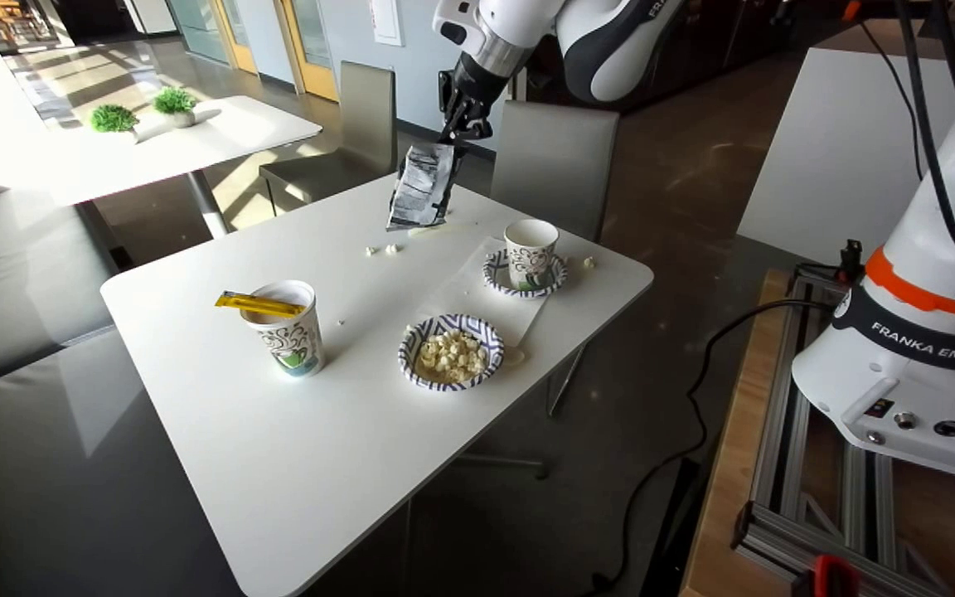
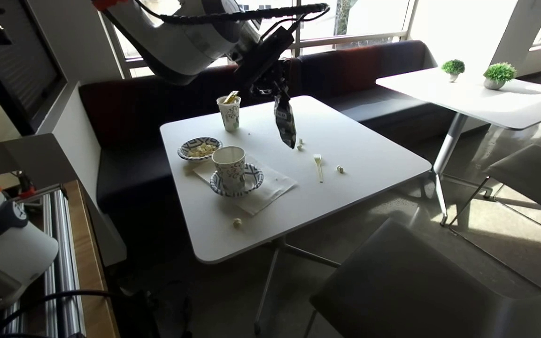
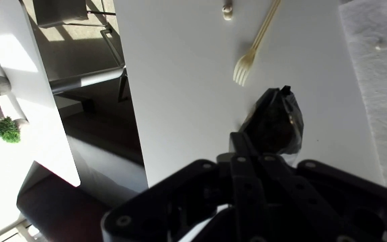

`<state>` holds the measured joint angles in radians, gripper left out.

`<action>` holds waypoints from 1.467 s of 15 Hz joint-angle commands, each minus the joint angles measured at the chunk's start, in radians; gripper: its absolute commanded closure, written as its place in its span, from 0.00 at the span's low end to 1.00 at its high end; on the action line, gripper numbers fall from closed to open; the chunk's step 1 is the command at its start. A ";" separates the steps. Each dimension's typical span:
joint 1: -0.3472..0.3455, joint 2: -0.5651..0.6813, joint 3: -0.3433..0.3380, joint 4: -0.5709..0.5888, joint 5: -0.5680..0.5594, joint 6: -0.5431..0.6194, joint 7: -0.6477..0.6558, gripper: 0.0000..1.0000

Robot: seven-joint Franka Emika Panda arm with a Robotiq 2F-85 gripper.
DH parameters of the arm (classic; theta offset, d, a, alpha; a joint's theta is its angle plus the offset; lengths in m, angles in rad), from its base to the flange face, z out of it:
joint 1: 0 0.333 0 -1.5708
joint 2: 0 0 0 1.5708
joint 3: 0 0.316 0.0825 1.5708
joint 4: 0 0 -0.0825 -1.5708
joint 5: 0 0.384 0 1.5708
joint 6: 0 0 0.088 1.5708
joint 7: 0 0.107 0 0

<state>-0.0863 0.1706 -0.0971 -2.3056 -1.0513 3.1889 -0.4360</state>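
My gripper (image 3: 247, 143) is shut on the upper end of a crinkled black and silver bag (image 1: 423, 186). In both exterior views the bag hangs tilted above the white table (image 1: 345, 431); whether its lower edge touches the tabletop I cannot tell. The wrist view shows the bag's dark side (image 3: 274, 124) just beyond the fingertips, which hide its gripped edge. A pale plastic fork (image 3: 245, 65) lies on the table close to the bag. Loose popcorn pieces (image 1: 392, 248) are scattered near it.
A paper bowl (image 1: 409, 365) of popcorn stands by a table edge. Nearby, a paper cup (image 2: 229, 164) sits in a second patterned bowl (image 2: 255, 177) on a napkin (image 2: 270, 197). Another cup (image 1: 293, 344) carries a yellow packet (image 1: 262, 304) across its rim. Chairs (image 1: 556, 157) stand beside the table.
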 commanded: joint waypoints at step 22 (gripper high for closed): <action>0.205 0.431 -0.040 0.241 -0.226 0.138 0.374 1.00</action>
<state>0.1697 0.5788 -0.2011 -2.0403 -1.2720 3.3191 -0.0306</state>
